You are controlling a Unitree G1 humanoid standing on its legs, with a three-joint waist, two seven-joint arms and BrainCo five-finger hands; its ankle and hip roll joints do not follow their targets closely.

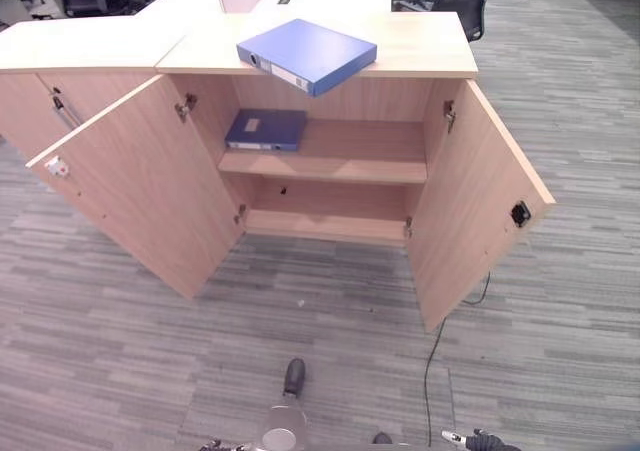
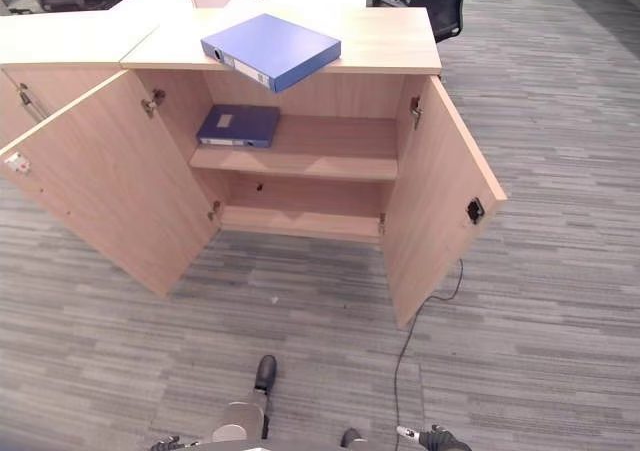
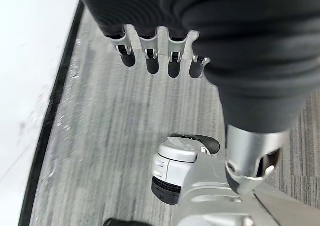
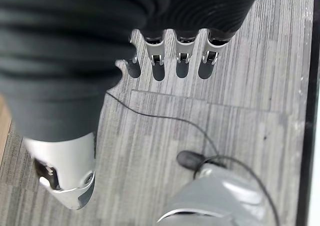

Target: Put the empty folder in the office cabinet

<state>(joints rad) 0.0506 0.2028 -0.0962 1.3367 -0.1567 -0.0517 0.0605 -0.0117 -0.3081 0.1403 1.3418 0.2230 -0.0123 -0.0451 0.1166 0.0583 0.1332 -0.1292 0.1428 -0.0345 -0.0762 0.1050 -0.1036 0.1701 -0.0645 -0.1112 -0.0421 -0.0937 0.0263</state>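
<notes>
**On the cabinet top, a folder waits; both hands hang empty**

Atop the cabinet (image 1: 420, 66) lies the blue folder (image 1: 308, 53), flat and skewed, one corner jutting past the front edge above the open compartment. That overhang likely makes it easier to take: fingers could slide under the protruding corner without scraping the top. Both doors (image 1: 140, 181) stand swung wide, so the shelf (image 1: 350, 156) is reachable from the front. A darker folder (image 1: 265, 129) already lies flat on the shelf's left part, leaving the right part bare, which looks the natural spot for the blue one. The lower compartment beneath also has room.

Neither hand is near the work. The left hand (image 3: 155, 55) hangs over the grey carpet (image 1: 560, 301), its fingers straight and relaxed, holding nothing. The right hand (image 4: 180, 55) hangs likewise, fingers apart and loose, nothing in them. Judging by this, the task has not yet begun: the approach and the lift both remain.

As for writing, the blue folder's spine carries a pale label and the shelved one a pale rectangle on its cover, but nothing on either is legible.
</notes>
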